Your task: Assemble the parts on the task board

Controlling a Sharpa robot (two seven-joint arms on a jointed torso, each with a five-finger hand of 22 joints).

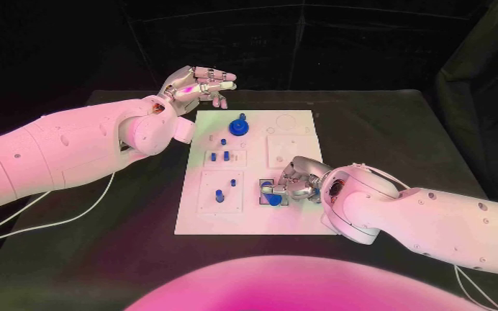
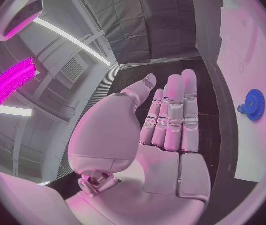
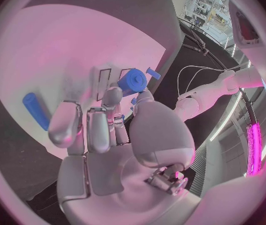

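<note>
Board [image 1: 291, 214], white, mid-table: right hand [image 1: 291, 185] pinches a blue part [image 1: 273, 198]; seat it straight and gently. Left hand [image 1: 198, 85] hovers open, empty.

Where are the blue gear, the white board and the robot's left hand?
blue gear [image 1: 240, 126], head view, its toothed disc.
task board [image 1: 296, 221], head view, bare near corner.
left hand [image 1: 199, 88], head view, middle of the raised hand.
</note>
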